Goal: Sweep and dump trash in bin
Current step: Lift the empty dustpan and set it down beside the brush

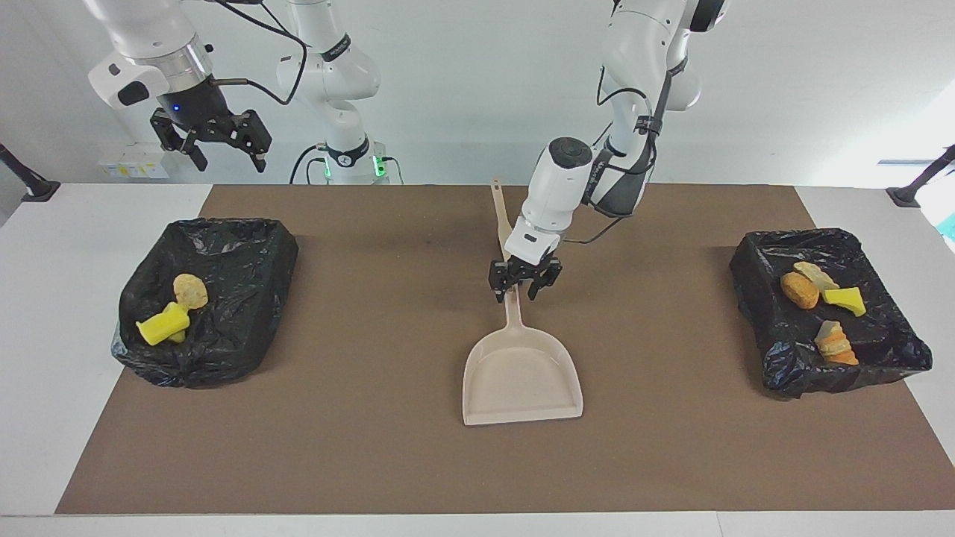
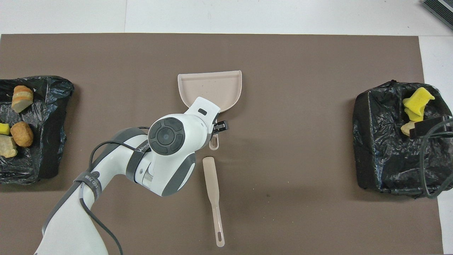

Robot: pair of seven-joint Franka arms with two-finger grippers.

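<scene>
Hovering over the beige plastic dustpan's (image 1: pixel 521 377) handle, the left end effector (image 1: pixel 524 287) has its fingers spread, gripping nothing. Right end effector (image 1: pixel 216 145) waits open above a black-lined bin (image 1: pixel 254 257) holding yellow and tan trash scraps (image 1: pixel 173 311).

A beige dustpan (image 1: pixel 522 380) lies flat at the middle of a brown mat (image 1: pixel 373 447) covering a white table (image 1: pixel 45 335). A beige brush (image 2: pixel 213 198) lies nearer the robots, its handle end pointing toward them.

Left gripper (image 2: pixel 216 124) over dustpan (image 2: pixel 212 86) handle
</scene>
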